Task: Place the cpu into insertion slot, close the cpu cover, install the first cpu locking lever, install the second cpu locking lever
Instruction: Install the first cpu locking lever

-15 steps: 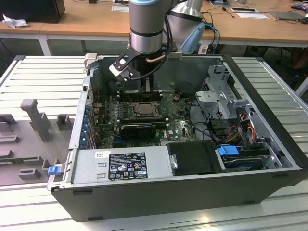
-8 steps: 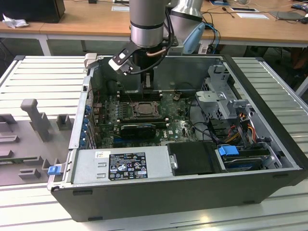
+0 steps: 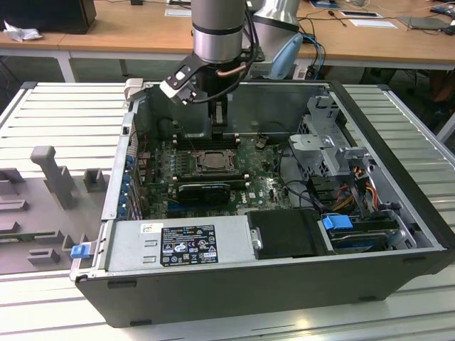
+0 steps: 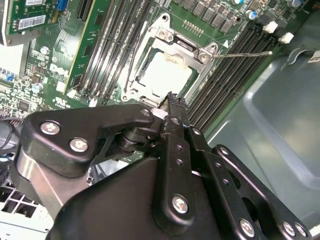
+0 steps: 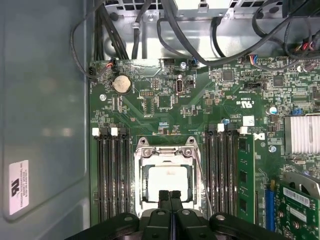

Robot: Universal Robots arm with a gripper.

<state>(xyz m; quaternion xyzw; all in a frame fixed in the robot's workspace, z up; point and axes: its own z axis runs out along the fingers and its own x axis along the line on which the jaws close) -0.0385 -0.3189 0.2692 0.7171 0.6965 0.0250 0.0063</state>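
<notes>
Cpu (image 5: pixel 167 181) beneath cpu cover (image 5: pixel 167 155), closed claw (image 5: pixel 168 196) in the air above them

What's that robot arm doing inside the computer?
The arm has reached down into the open computer case. Its gripper is shut and holds nothing, with its tips in the air above the cpu. The cpu is already sitting in its place on the green board, and the silvery cpu cover lies around it like a frame. One thin metal lever sticks out to the side over the long black slots, so it does not look fastened yet.
</notes>
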